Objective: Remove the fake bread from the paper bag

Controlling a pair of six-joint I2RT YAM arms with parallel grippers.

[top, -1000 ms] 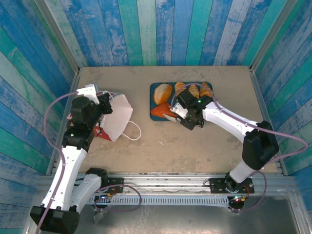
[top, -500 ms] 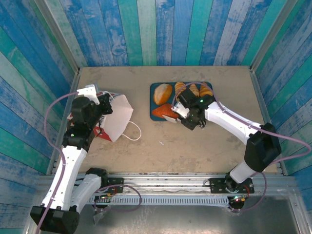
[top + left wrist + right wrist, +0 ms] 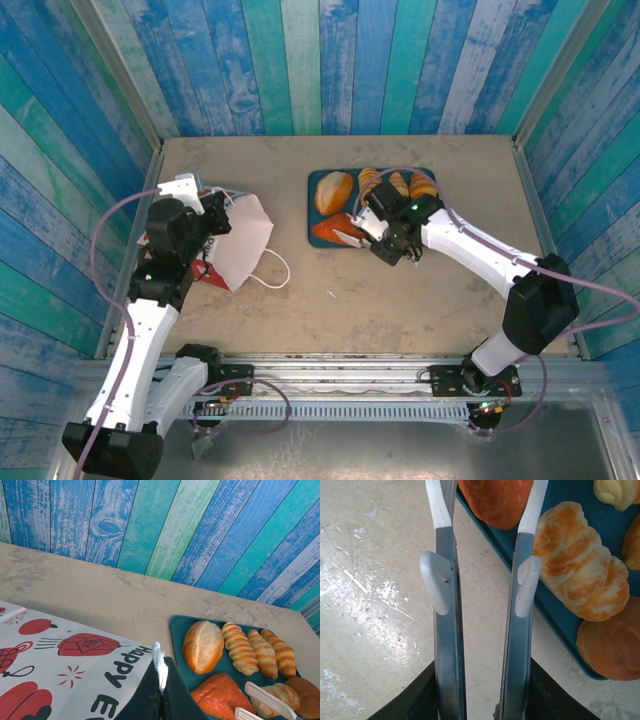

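fake bread (image 3: pixel 335 192) on teal tray (image 3: pixel 312 212), paper bag (image 3: pixel 243 238) left

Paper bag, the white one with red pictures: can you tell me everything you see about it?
The small white paper bag has red pictures and black lettering printed on it. It lies on its side at the left of the beige table. Its white cord loop handle trails on the tabletop toward the middle. The left pincer is shut with no paper in it.
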